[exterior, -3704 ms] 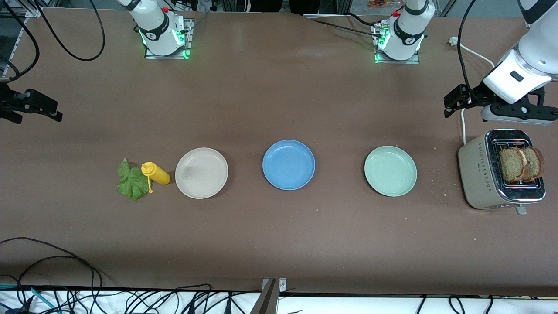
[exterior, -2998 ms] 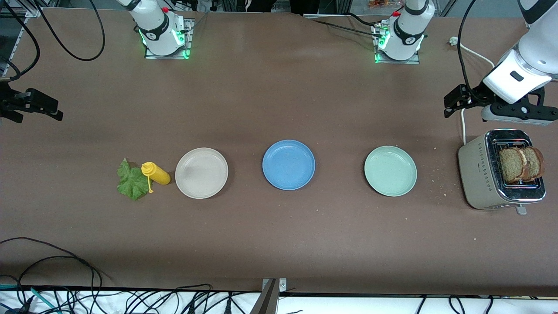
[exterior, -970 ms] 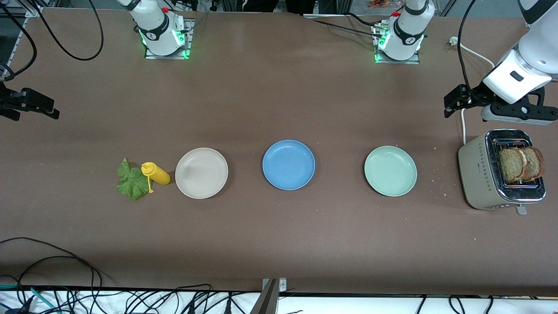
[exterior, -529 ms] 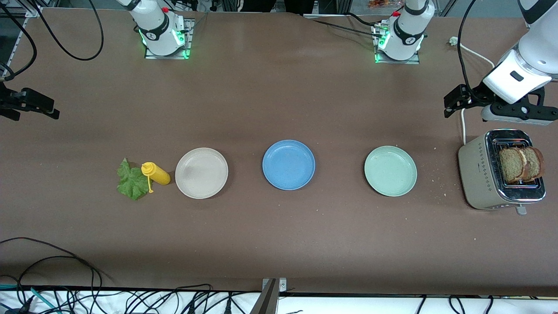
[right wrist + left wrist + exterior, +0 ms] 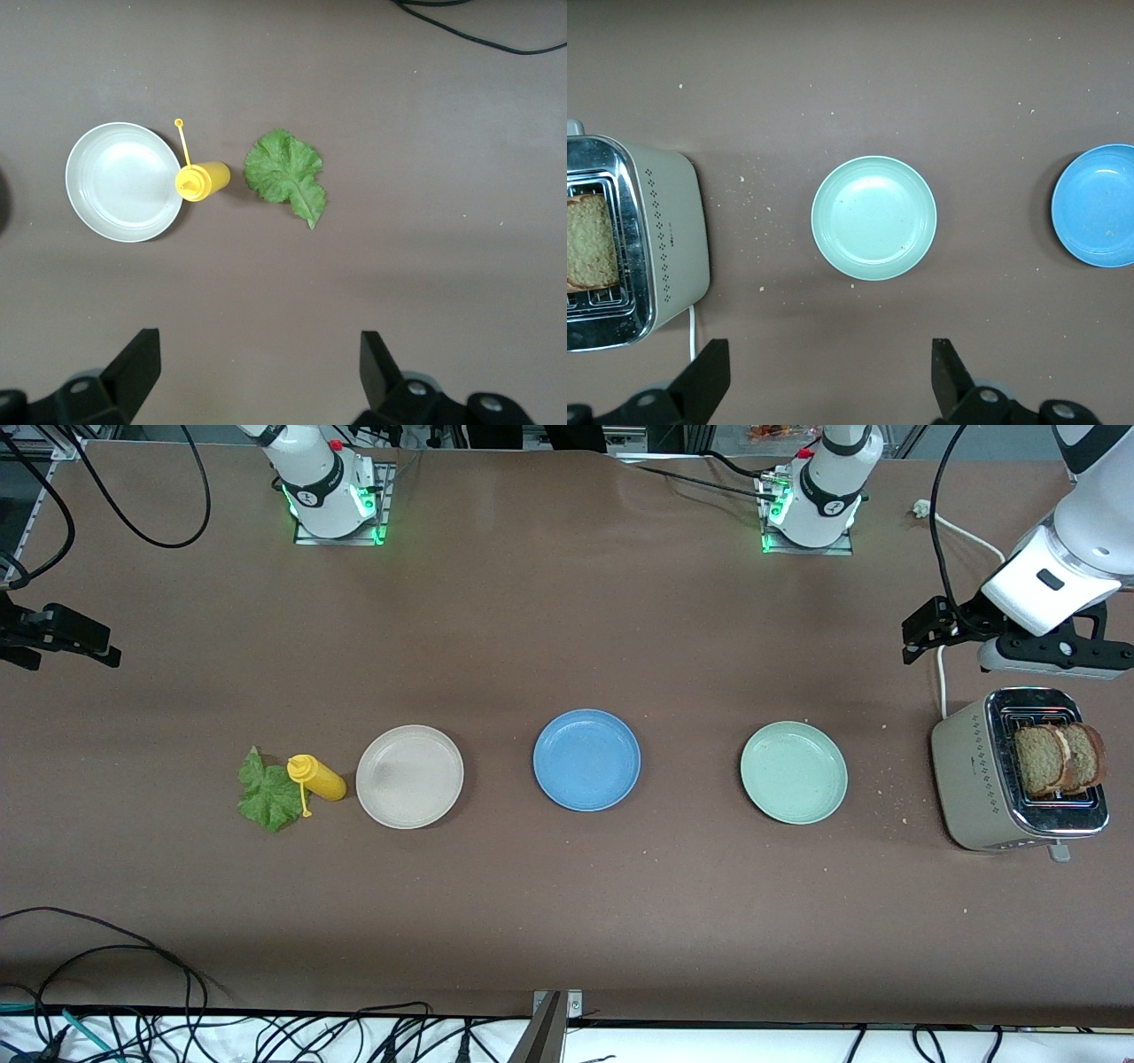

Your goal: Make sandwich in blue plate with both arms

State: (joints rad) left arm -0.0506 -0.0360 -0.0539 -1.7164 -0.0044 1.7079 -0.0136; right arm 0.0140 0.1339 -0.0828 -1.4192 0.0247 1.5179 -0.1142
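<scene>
The blue plate (image 5: 586, 759) lies empty at the table's middle and also shows in the left wrist view (image 5: 1097, 205). Two brown bread slices (image 5: 1059, 758) stand in the toaster (image 5: 983, 779) at the left arm's end; one slice shows in the left wrist view (image 5: 589, 241). The green lettuce leaf (image 5: 268, 793) lies flat toward the right arm's end, also in the right wrist view (image 5: 285, 173). My left gripper (image 5: 911, 638) is open and empty, up over bare table beside the toaster (image 5: 828, 381). My right gripper (image 5: 111, 654) is open and empty over the table's end (image 5: 257, 367).
A yellow squeeze bottle (image 5: 317, 777) lies between the lettuce and a beige-white plate (image 5: 409, 776). A mint-green plate (image 5: 794, 771) sits between the blue plate and the toaster. A white cord (image 5: 941, 682) runs by the toaster. Cables (image 5: 133, 957) trail at the table's near edge.
The right gripper has shifted very slightly toward the table's end. The left arm and all objects have stayed put.
</scene>
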